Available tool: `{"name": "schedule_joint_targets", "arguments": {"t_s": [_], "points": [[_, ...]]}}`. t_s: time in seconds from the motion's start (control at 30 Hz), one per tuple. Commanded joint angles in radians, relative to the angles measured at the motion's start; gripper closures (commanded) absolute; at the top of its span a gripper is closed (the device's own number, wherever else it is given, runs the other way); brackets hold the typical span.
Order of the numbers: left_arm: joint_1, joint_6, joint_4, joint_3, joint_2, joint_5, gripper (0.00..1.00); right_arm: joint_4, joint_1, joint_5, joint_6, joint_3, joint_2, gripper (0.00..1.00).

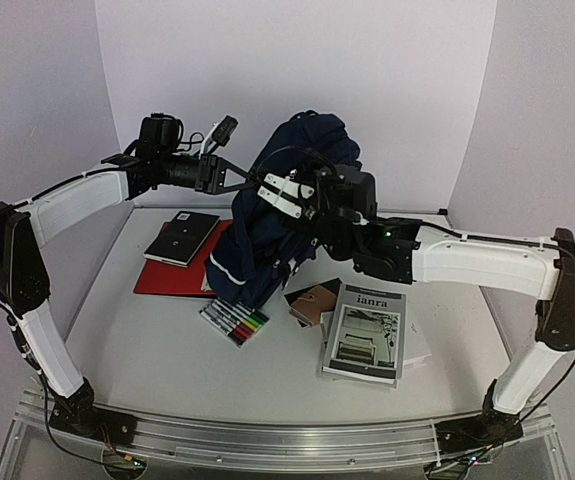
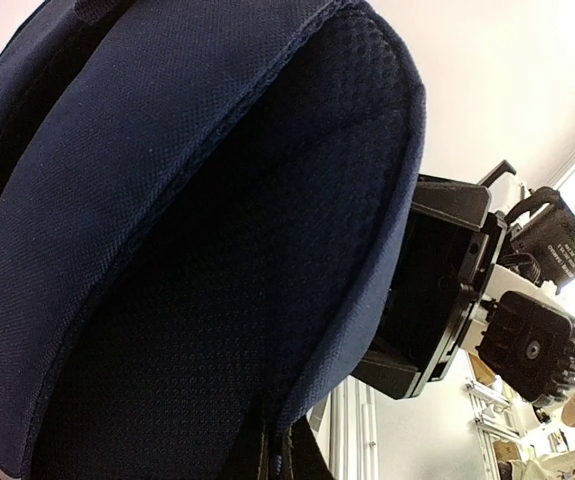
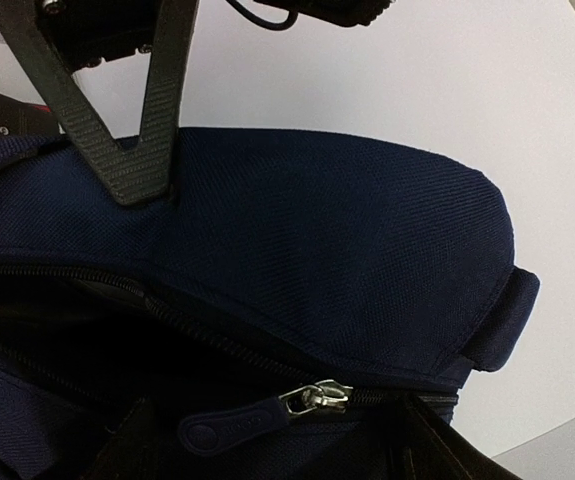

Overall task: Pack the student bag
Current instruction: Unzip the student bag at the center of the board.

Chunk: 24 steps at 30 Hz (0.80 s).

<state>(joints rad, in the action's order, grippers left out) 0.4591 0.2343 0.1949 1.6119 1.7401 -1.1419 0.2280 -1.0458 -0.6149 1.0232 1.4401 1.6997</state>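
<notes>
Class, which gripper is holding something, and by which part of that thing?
The left gripper is shut on the student bag, pinching the fabric at its top edge. The right gripper is open, holding nothing.

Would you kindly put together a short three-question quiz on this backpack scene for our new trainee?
1. True or false: the student bag lies flat.
2. The folder under the black notebook is: A red, B green, C yellow.
3. Which arm's pincer pinches the bag's top?
Key: 1 false, it is held upright; 2 A; 3 the left pincer.
</notes>
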Motion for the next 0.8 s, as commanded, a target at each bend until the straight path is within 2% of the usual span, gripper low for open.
{"name": "schedule_joint_targets", "arguments": {"t_s": [0.0,0.1,0.23,0.43,0.5,0.6,0.67,0.7,0.77], "points": [[0.0,0.005,-0.128,0.052,-0.051,-0.074,1.0,0.124,-0.01,-0.124,0.074,0.024,0.042,0.24],[0.0,0.006,-0.131,0.045,-0.054,-0.073,1.0,0.256,-0.017,-0.157,0.133,-0.008,0.043,0.28],[0.0,0.009,-0.133,0.043,-0.051,-0.072,1.0,0.352,-0.031,-0.165,0.181,-0.032,0.048,0.39],[-0.001,0.013,-0.137,0.039,-0.048,-0.071,1.0,0.376,-0.048,-0.122,0.201,-0.04,0.051,0.5],[-0.001,0.013,-0.137,0.037,-0.046,-0.07,1.0,0.377,-0.052,-0.113,0.205,-0.039,0.052,0.6],[0.0,0.012,-0.134,0.031,-0.046,-0.066,1.0,0.377,-0.055,-0.113,0.193,-0.035,0.055,0.84],[-0.001,0.01,-0.133,0.025,-0.049,-0.061,1.0,0.376,-0.054,-0.116,0.169,-0.029,0.051,0.95],[-0.001,0.008,-0.132,0.02,-0.051,-0.057,1.0,0.375,-0.054,-0.117,0.152,-0.027,0.047,1.0],[0.0,-0.001,-0.122,0.011,-0.056,-0.047,1.0,0.374,-0.053,-0.116,0.106,-0.023,0.033,1.0]]}}
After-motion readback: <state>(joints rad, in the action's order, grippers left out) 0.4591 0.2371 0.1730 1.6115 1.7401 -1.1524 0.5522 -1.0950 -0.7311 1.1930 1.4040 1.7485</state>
